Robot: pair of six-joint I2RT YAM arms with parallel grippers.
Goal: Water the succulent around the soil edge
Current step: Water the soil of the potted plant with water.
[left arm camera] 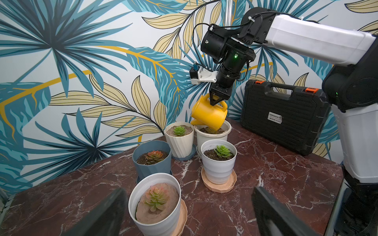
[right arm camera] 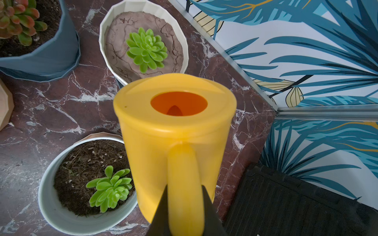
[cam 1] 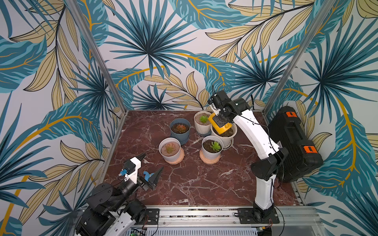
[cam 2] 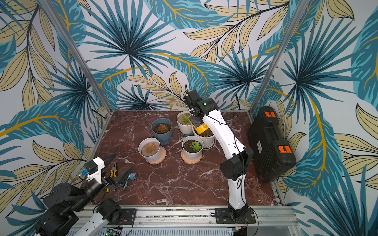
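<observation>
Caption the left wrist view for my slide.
Right gripper holds the yellow watering can by its handle, tilted over a white pot on the marble table.

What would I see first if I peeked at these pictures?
The bright yellow watering can, tilted above the round white pot at the back of the table, with the right gripper's fingers pinching its handle. Then the big blue and gold leaf wallpaper all around, and the black case at the table's right side.

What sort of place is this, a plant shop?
Probably a robot test booth, not a real garden: printed leaf wallpaper on a metal frame, robot arms bolted to a rail, potted succulents on a marble-look tabletop.
</observation>
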